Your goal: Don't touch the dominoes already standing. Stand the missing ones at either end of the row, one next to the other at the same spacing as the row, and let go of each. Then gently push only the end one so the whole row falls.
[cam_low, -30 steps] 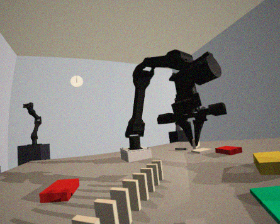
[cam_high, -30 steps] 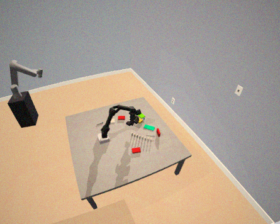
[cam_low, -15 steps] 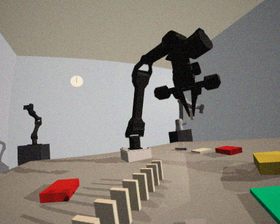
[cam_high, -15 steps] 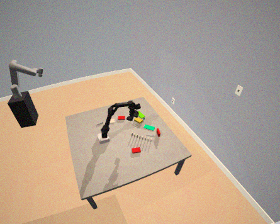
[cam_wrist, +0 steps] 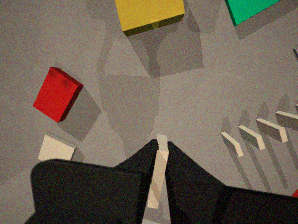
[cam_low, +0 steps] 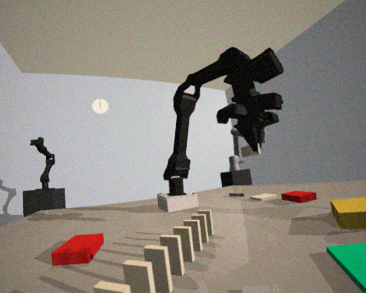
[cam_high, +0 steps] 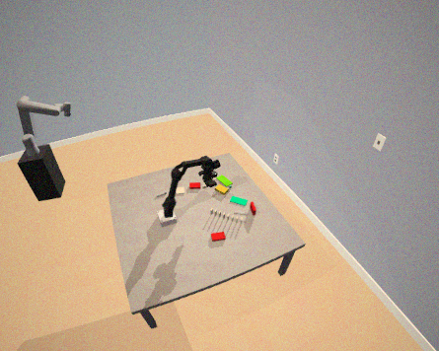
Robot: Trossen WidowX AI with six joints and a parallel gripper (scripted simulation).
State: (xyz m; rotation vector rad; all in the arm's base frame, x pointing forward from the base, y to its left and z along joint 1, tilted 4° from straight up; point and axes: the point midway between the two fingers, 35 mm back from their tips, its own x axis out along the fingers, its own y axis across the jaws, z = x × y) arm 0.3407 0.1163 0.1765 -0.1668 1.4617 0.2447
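Note:
My gripper [cam_high: 210, 184] [cam_low: 258, 151] [cam_wrist: 160, 145] is shut on a cream domino [cam_low: 259, 148] [cam_wrist: 159, 172], held well above the table, to one side of the row. The row of standing cream dominoes shows in the exterior view, its nearest domino [cam_low: 138, 276] large and its farthest domino [cam_low: 206, 222] toward the arm's base. In the wrist view the row's end domino [cam_wrist: 233, 144] stands right of the fingers. A thin pale piece [cam_high: 240, 213] lies beside the row's far end in the top view; I cannot tell what it is.
Red blocks [cam_high: 218, 237] [cam_high: 195, 185] [cam_high: 253, 208] [cam_low: 78, 248] [cam_wrist: 57, 95], a yellow block [cam_high: 222, 189] [cam_low: 355, 214] [cam_wrist: 150, 14], a lime block [cam_high: 224, 180] and a teal block [cam_high: 239, 201] [cam_low: 358, 263] [cam_wrist: 250, 7] lie around. A flat cream piece [cam_high: 181, 190] [cam_low: 263, 197] [cam_wrist: 56, 149] lies near one red block.

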